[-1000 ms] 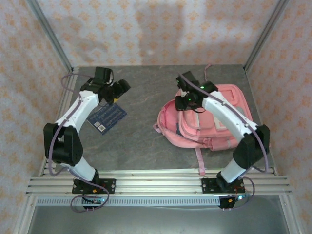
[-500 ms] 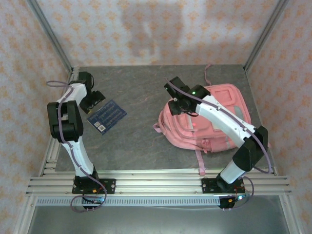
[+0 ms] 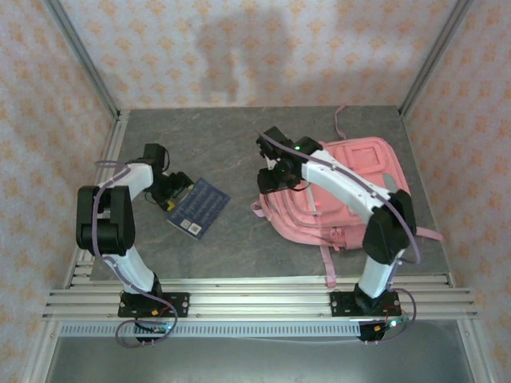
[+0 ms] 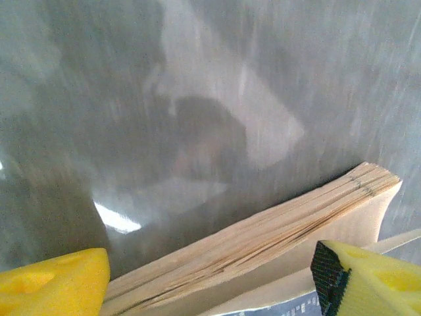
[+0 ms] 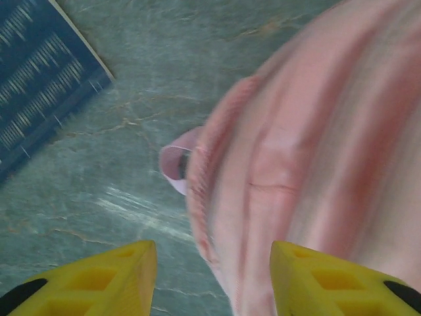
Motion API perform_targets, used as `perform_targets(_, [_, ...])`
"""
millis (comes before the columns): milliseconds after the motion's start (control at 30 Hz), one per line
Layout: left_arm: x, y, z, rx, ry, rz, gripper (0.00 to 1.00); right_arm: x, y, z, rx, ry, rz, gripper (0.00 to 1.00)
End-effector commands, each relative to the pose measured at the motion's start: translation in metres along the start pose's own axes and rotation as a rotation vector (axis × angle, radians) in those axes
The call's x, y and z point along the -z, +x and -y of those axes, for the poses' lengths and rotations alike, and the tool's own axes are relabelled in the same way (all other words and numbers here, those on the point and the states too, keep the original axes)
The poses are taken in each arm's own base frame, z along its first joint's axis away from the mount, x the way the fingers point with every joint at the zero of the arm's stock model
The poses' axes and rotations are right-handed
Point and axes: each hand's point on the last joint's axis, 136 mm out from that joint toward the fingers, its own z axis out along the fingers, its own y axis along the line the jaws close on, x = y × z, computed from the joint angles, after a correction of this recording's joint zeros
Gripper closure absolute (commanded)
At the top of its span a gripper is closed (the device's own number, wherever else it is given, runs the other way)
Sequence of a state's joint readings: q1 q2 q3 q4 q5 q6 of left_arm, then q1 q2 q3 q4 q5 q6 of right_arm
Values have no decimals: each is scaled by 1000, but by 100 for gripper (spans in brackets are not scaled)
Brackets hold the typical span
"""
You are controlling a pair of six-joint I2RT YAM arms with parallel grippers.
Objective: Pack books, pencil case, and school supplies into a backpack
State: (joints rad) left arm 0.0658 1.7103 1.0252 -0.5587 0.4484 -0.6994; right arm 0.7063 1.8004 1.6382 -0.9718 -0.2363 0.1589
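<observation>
straddling the page edge of the dark blue checked book (image 3: 200, 207), the left gripper (image 3: 177, 187) stands wide, nothing clamped yet. book lies flat, well left of the backpack (image 3: 351, 199); likely stiff, light, slick-covered, best pinched at that edge. right gripper (image 3: 275, 171) half spread, empty, over the backpack's left rim; fabric looks soft, floppy.

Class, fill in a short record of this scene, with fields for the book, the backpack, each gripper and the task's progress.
Book: dark blue checked book, flat on the table, left of the backpack, outside it.
Backpack: pink, lying on the table's right side.
Left gripper: open, at the book's page edge.
Right gripper: open, above the backpack's left edge.
Progress: book not yet packed.
</observation>
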Motion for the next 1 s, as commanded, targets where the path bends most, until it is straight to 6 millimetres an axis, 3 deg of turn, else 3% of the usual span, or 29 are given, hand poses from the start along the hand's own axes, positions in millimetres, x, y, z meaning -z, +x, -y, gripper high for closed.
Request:
perform_targets(0, [-1, 42, 3, 15, 33, -85, 19, -12, -17, -32, -64, -142, -16, 52])
perform_targets(100, [-1, 64, -5, 25, 27, -112, 19, -34, -21, -46, -117, -196, -73, 53])
perform_targets(200, [10, 60, -14, -10, -18, -68, 18, -52, -14, -56, -149, -222, -139, 57])
perform_targets(433, [47, 23, -4, -72, -70, 73, 18, -74, 40, -79, 14, -178, -252, 99])
perform_targets(567, [43, 22, 14, -76, 2, 48, 19, -93, 69, -93, 93, -145, -311, 100])
perform_targets(767, [25, 47, 31, -117, 89, -77, 19, -120, 96, -95, 98, -115, -351, 100])
perform_targets(867, [23, 56, 26, -136, 73, -107, 19, -135, 98, -85, 74, -69, -335, 100])
perform_targets(967, [20, 62, 14, -138, 40, -124, 18, -146, 87, -82, 67, -49, -302, 100])
